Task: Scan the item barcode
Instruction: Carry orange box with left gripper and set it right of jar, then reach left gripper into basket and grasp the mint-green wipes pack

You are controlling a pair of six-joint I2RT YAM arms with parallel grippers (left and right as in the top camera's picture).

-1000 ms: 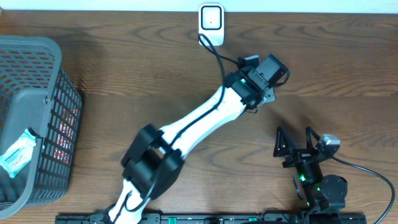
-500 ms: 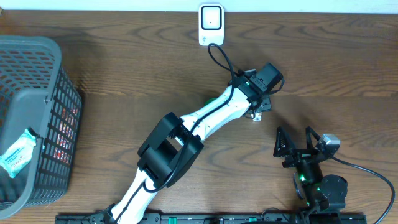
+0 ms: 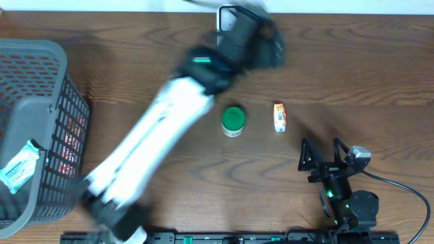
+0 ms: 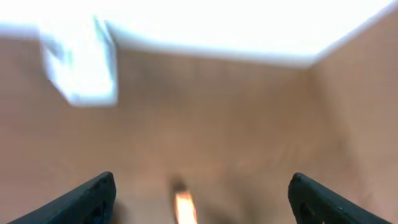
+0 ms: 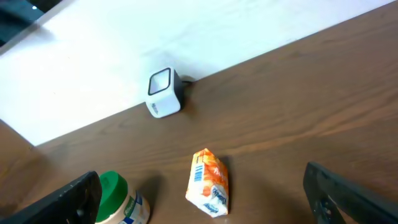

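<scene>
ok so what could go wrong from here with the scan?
1. The left arm is motion-blurred right over the scanner; a fast swing there could knock it.
2. The orange packet lies flat near the green-lidded jar; picking it with the open left end effector may nudge the jar.

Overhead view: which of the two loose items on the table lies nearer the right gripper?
The orange packet, just ahead of the right gripper; the green-lidded jar stands farther off to its left.
</scene>
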